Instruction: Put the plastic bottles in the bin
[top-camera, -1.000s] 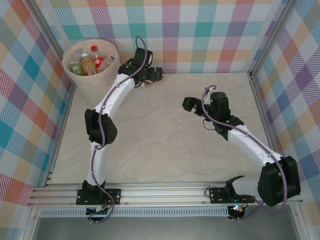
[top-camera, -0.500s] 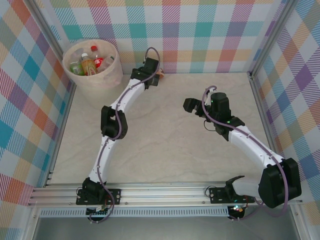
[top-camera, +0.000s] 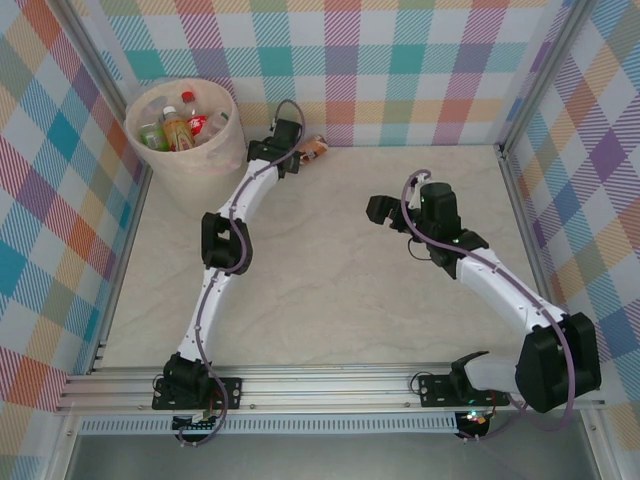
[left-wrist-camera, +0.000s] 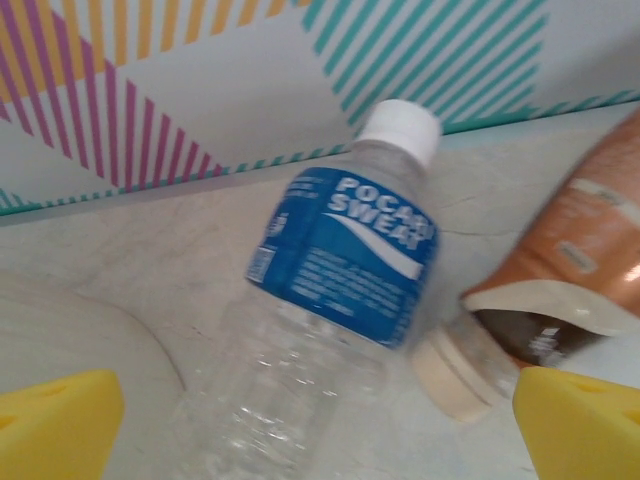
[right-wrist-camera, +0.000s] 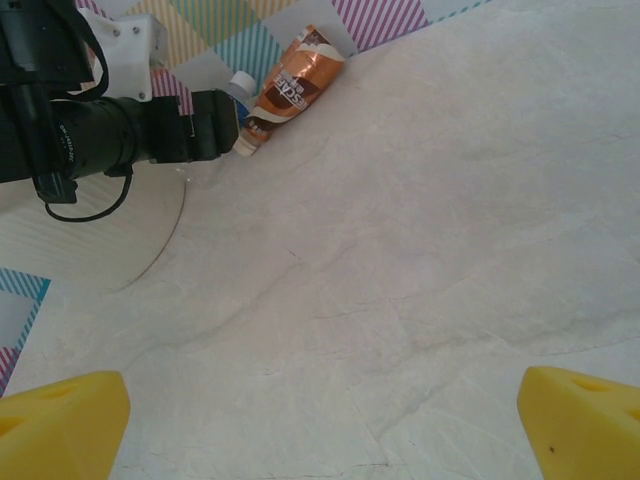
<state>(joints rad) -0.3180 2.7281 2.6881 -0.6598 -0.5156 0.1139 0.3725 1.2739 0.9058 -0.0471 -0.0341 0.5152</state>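
- At the left gripper (left-wrist-camera: 320, 425): parted wide, gripping nothing, poised low over the blue-labelled bottle (left-wrist-camera: 340, 260) by the far edge of the table (top-camera: 330, 300).
- Between its yellow fingertips (left-wrist-camera: 60, 420): the clear ribbed body of that bottle, lying on its side, white cap (left-wrist-camera: 400, 128) pointing at the checked back wall (left-wrist-camera: 150, 100).
- Readable on the blue label: "POCARI SWEAT" in white. Small print at the label's left edge too blurred to make out.
- Likely handling: looks empty, so very light. Thin-walled, apt to buckle under a hard squeeze. Round and smooth, so prone to roll or slip.
- Best hold, by this reading: across the body at the label band, square to the long axis, with a modest squeeze.
- Close against its right side, contact uncertain: the brown-labelled bottle (left-wrist-camera: 560, 270), also lying down, cream cap (left-wrist-camera: 450, 370) nearest the gripper. Label writing not legible, contents impossible to judge.
- Possible trouble: closing on the blue one may nudge this neighbour along the far edge.
- Further left, in the table's far-left corner: the bin (top-camera: 185, 165), with several bottles (top-camera: 180, 125) already inside.
- At the right gripper (right-wrist-camera: 320, 425): spread apart, empty, held over the bare right half of the table, well apart from both loose bottles.
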